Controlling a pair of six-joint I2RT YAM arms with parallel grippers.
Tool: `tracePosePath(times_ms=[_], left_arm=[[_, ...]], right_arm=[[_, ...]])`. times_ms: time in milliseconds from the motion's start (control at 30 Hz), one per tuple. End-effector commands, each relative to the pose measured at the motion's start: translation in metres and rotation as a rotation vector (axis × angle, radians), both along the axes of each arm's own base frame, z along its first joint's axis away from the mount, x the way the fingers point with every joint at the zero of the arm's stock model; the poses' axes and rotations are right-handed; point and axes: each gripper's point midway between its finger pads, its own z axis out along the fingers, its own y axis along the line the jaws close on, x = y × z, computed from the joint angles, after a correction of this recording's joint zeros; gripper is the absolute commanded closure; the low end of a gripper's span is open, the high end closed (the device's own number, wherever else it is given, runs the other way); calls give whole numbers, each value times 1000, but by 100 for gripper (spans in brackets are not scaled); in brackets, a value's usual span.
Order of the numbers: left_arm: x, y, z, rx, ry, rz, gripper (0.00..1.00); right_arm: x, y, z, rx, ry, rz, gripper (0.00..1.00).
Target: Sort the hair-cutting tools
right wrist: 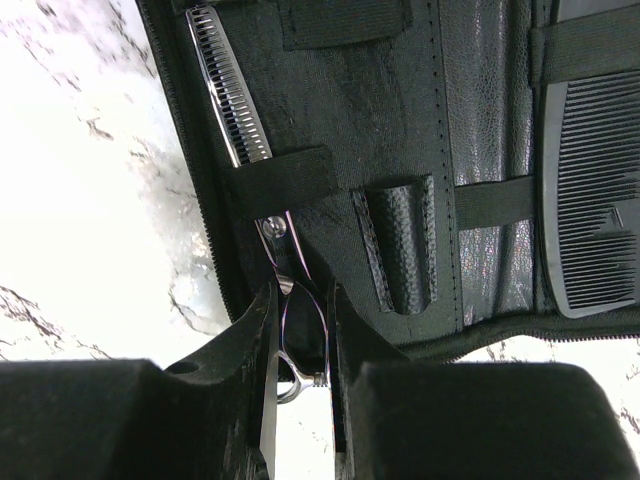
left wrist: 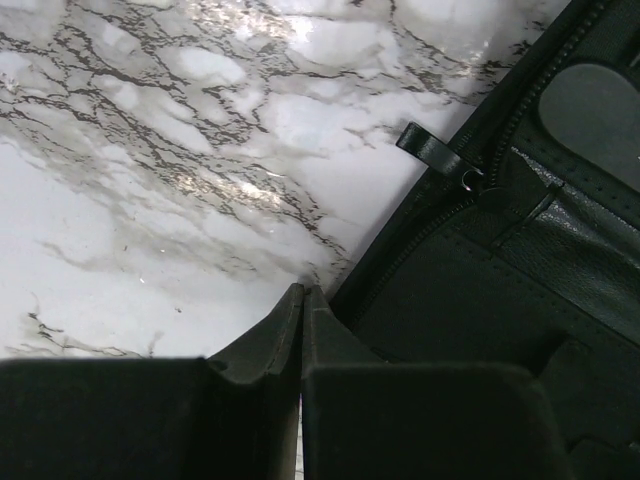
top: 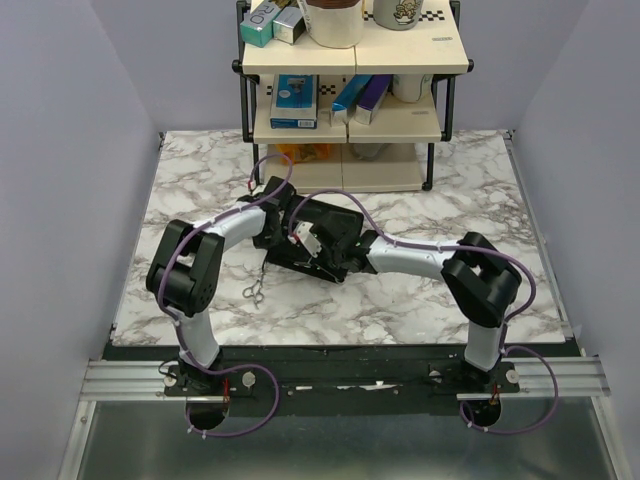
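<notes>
Over open pouch [right wrist: 330,120] – R pincer [right wrist: 302,295] grips thinning shears [right wrist: 235,100], L pincer [left wrist: 303,293] clenched

Scissors: 2, the plain scissors [top: 253,292] lying on the surface [top: 420,300] and the toothed scissors [right wrist: 232,95] strapped in the pouch [right wrist: 400,120]. Comb [right wrist: 590,200]: 1 visible, fine-toothed. Pouch: 1. Shelf rack [top: 300,135]: 1. Mugs [top: 335,25] on it: 2.

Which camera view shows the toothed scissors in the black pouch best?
The right wrist view: the toothed scissors lie under a strap in the pouch, their handle between the right pincer fingers. The top view has arms over them; the left wrist view shows only the pouch's zipper edge.
</notes>
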Motion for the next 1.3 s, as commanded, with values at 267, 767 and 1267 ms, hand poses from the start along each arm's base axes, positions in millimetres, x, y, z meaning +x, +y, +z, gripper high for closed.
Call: tracePosePath(times_ms=[267, 767, 1267], left_arm=[[-53, -46, -19, -126, 71, -82, 89], [-71, -63, -28, -193, 85, -114, 90], [-71, -62, -23, -199, 62, -114, 91]], right_arm=[[-19, -35, -16, -101, 19, 2, 98], [-7, 20, -4, 36, 59, 65, 96], [-21, 52, 32, 175, 165, 99, 68]])
